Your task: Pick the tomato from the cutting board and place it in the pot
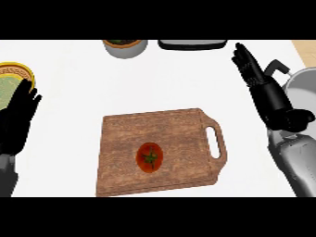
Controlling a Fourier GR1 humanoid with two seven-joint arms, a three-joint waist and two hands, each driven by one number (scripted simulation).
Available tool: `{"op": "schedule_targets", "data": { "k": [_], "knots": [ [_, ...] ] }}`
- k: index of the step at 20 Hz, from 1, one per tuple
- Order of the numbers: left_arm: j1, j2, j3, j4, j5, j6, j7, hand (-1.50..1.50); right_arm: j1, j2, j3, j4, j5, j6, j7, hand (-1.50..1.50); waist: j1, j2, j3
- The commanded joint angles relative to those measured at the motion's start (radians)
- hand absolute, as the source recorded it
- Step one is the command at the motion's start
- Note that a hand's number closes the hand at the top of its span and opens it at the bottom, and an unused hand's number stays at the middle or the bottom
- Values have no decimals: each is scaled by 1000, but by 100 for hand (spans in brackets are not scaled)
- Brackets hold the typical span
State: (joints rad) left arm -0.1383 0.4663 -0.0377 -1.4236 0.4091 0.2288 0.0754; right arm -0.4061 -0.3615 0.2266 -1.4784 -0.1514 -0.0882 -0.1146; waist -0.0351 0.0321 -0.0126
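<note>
The tomato (149,157) lies on the cutting board (180,134), down-left of the right hand (256,78) (fingers straight, holding nothing); the pot (314,95) sits beside that hand.

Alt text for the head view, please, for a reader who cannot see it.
A red tomato lies on a wooden cutting board mid-counter, untouched. The open right hand is raised beside the grey pot at the right edge; the open left hand rests at the left by a yellow-rimmed plate.
</note>
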Motion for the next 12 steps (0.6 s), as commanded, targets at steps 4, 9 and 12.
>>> {"op": "schedule_targets", "data": {
  "k": [4, 9, 12],
  "knots": [
    [-4, -59, -188, 21, -83, -87, 23, 0, 34, 96, 281, -3, 92, 144, -46, 150, 44, -25, 13],
    [20, -80, -261, 40, -92, -140, 41, 0, 115, 205, 285, -65, 354, -247, -256, -150, -12, -36, 17],
    [40, -74, -256, 43, -81, -166, 25, 0, 257, 302, 323, -139, 252, -260, -495, -150, 4, -34, 18]
  ]
}}
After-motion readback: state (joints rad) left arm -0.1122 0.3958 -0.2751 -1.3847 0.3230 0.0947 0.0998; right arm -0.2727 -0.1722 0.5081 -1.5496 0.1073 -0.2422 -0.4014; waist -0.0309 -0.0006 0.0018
